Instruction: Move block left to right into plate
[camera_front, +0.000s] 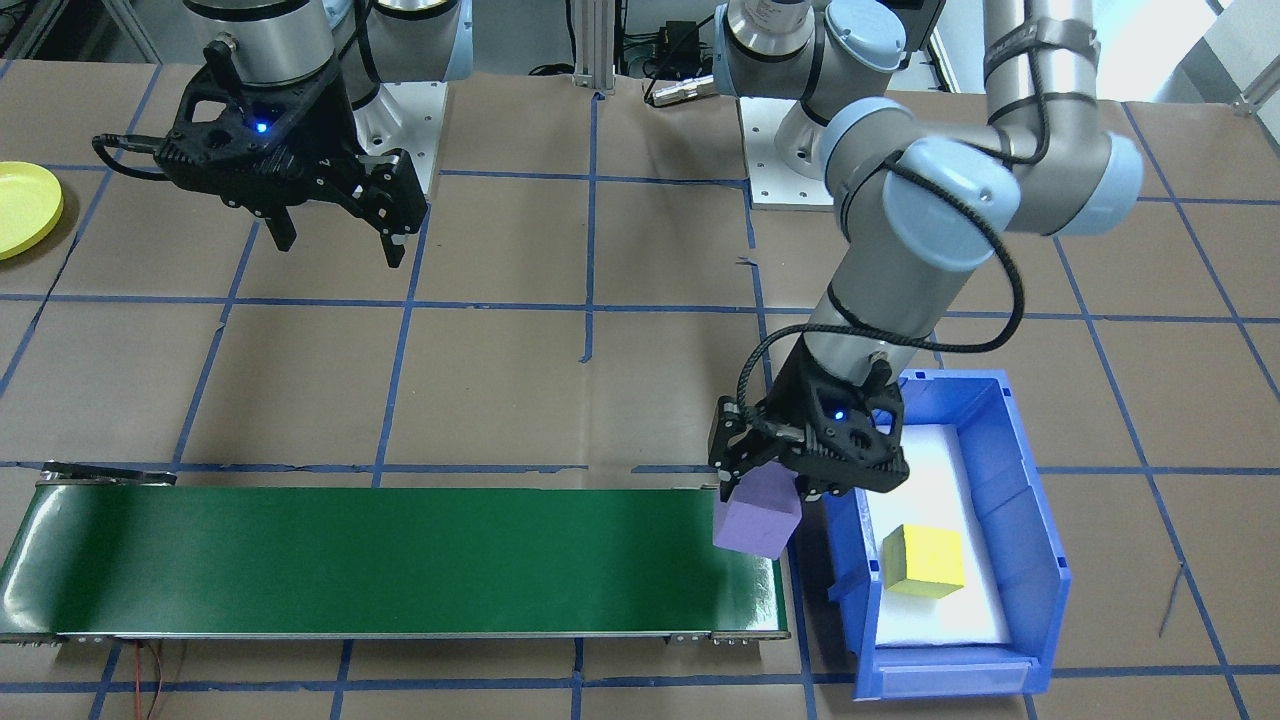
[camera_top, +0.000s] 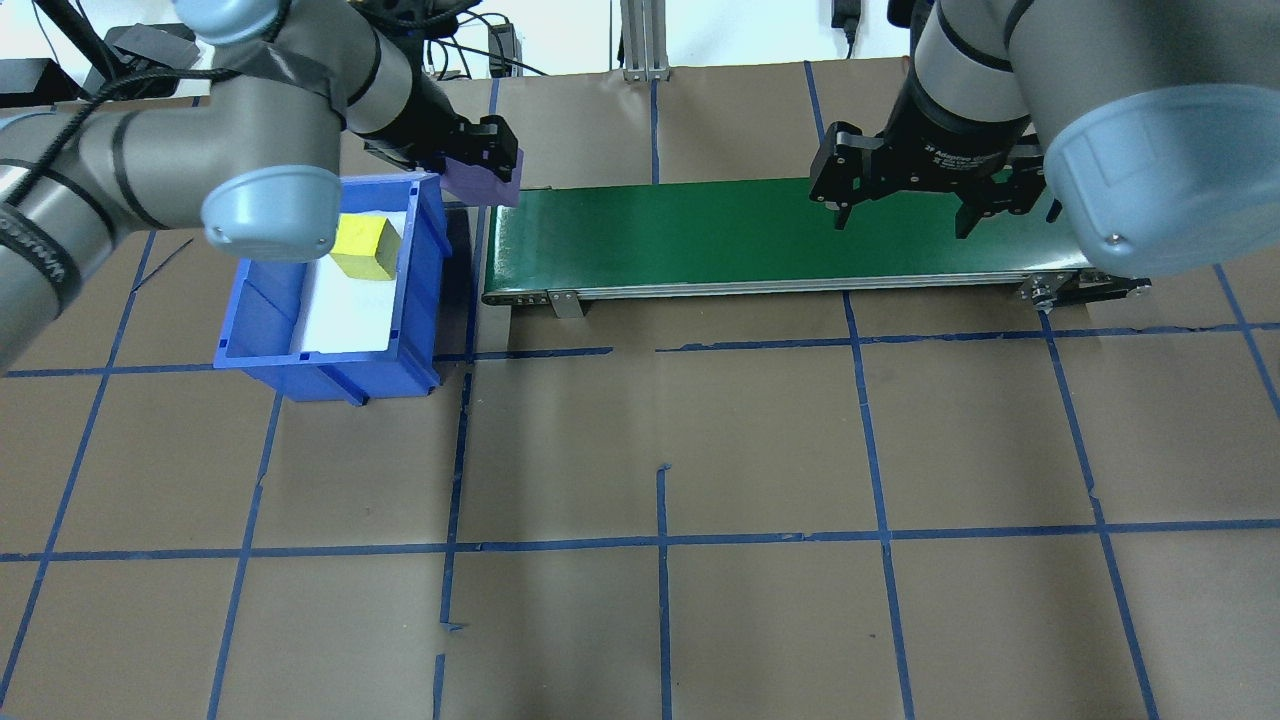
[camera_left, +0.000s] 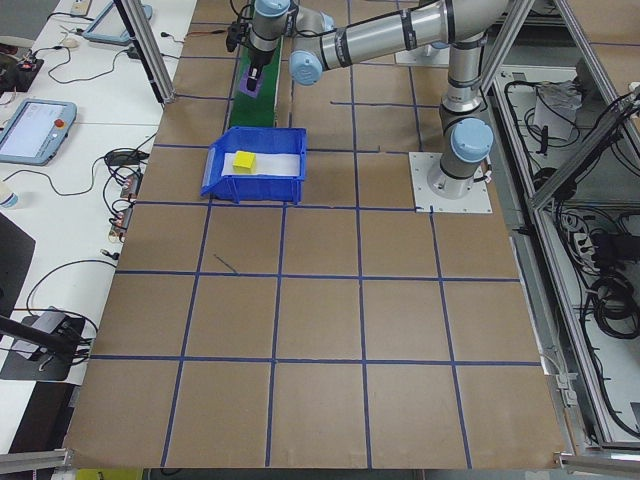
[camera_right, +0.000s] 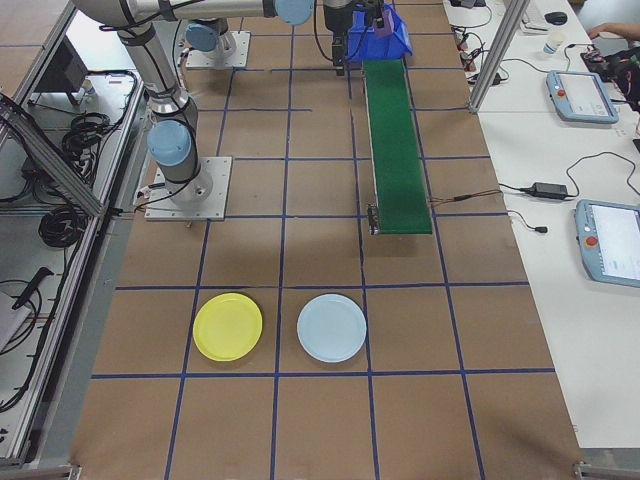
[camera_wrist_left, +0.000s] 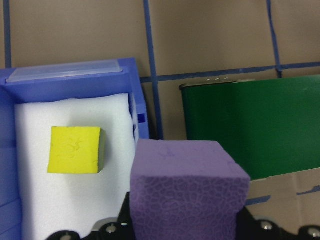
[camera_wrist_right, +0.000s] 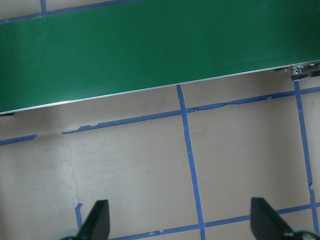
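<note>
Since the left gripper (camera_front: 765, 490) is clamped on the purple block (camera_front: 757, 522) right over the near end of the green belt (camera_front: 400, 560), just beside the blue bin (camera_front: 1010, 480), the belt's length points toward the right gripper (camera_front: 340, 235), hanging open, so the block probably rides across. It's a chunky foam-looking cube. The yellow plate (camera_right: 228, 326) sits well apart, past the belt's other end.
</note>
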